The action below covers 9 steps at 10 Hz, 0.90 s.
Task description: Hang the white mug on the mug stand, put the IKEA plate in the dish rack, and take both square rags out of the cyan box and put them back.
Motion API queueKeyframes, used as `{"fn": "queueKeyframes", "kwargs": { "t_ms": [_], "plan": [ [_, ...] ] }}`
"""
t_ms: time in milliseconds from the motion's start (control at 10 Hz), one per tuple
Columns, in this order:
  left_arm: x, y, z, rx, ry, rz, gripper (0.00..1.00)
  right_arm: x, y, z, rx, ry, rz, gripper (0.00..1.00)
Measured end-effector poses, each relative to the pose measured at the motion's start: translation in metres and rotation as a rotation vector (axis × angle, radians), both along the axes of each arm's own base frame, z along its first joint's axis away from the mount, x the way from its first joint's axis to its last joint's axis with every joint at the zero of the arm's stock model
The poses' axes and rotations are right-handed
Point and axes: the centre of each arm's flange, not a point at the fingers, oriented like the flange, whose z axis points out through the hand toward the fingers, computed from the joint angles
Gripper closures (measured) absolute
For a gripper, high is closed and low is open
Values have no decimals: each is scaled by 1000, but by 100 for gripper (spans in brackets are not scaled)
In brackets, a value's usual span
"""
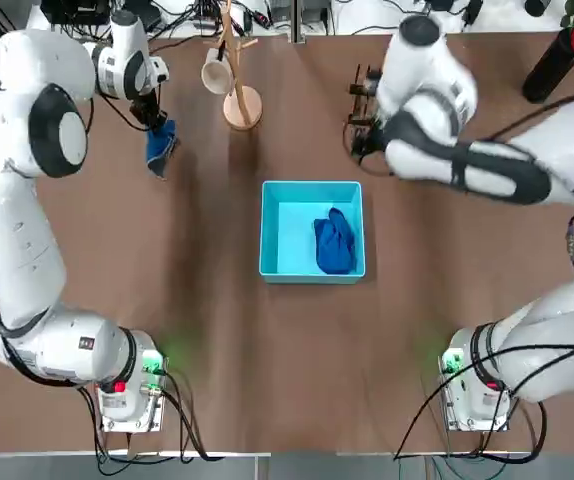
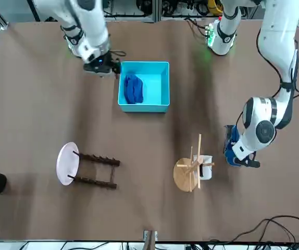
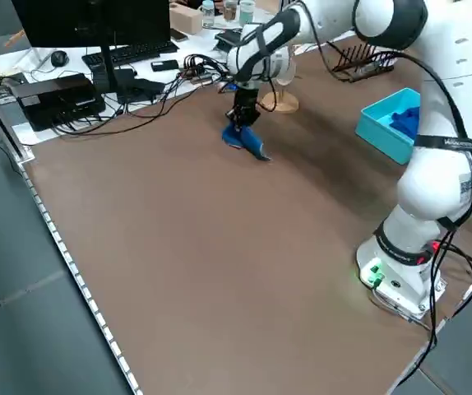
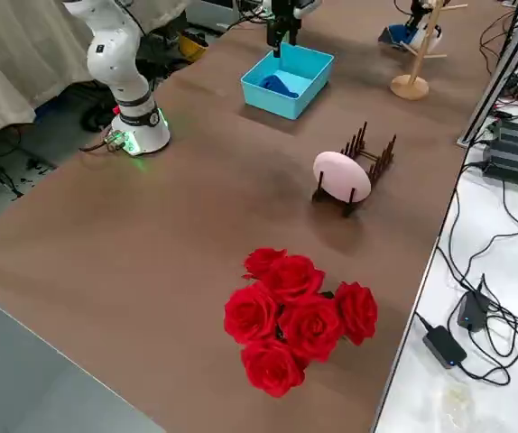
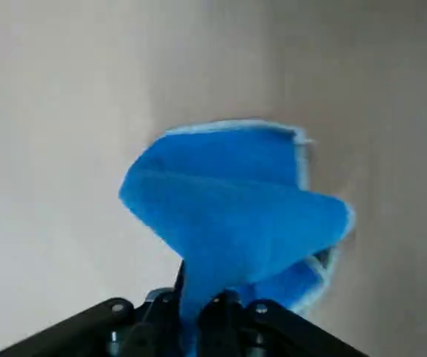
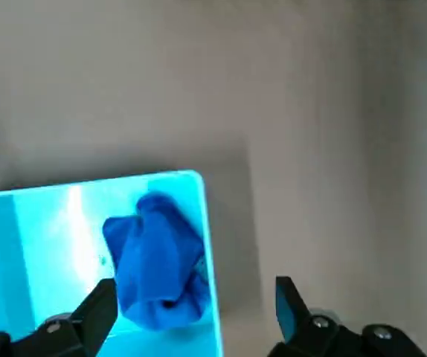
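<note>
My left gripper (image 1: 156, 122) is shut on one dark blue square rag (image 1: 161, 146), which hangs low over the table at the far left, well outside the cyan box (image 1: 312, 187). In the left wrist view the rag (image 5: 232, 208) fans out from the closed fingertips. The other rag (image 1: 334, 243) lies bunched in the box's right half. My right gripper (image 2: 101, 66) hovers open beside the box's far right corner, holding nothing. The white mug (image 1: 216, 76) hangs on the mug stand (image 1: 242, 108). The IKEA plate (image 2: 66, 163) stands upright in the dish rack (image 2: 98, 171).
A bunch of red roses (image 4: 300, 316) in a dark vase (image 1: 552, 65) stands at the far right corner. Cables, a keyboard and a monitor (image 3: 88, 29) lie beyond the far edge. Bare brown table stretches in front of the box.
</note>
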Motion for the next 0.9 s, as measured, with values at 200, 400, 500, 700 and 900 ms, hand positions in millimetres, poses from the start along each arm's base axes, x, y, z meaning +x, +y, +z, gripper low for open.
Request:
{"fn": "queueKeyframes", "kwargs": {
  "t_ms": [200, 400, 500, 700, 900],
  "plan": [
    [0, 33, 0, 28, 3, 36, 96, -20, 36, -43, 18, 9, -34, 7],
    [-7, 81, 4, 54, 20, 29, 96, -28, 58, -84, 26, 26, -55, 8],
    [-15, 109, 8, 62, 39, 8, 96, -30, 63, -101, 27, 34, -55, 8],
    [-39, 174, 18, 80, 75, -30, 96, -33, 68, -128, 21, 49, -46, 9],
    [-67, 245, 28, 99, 73, -77, 96, -44, 69, -145, 22, 51, -27, 10]
  ]
}}
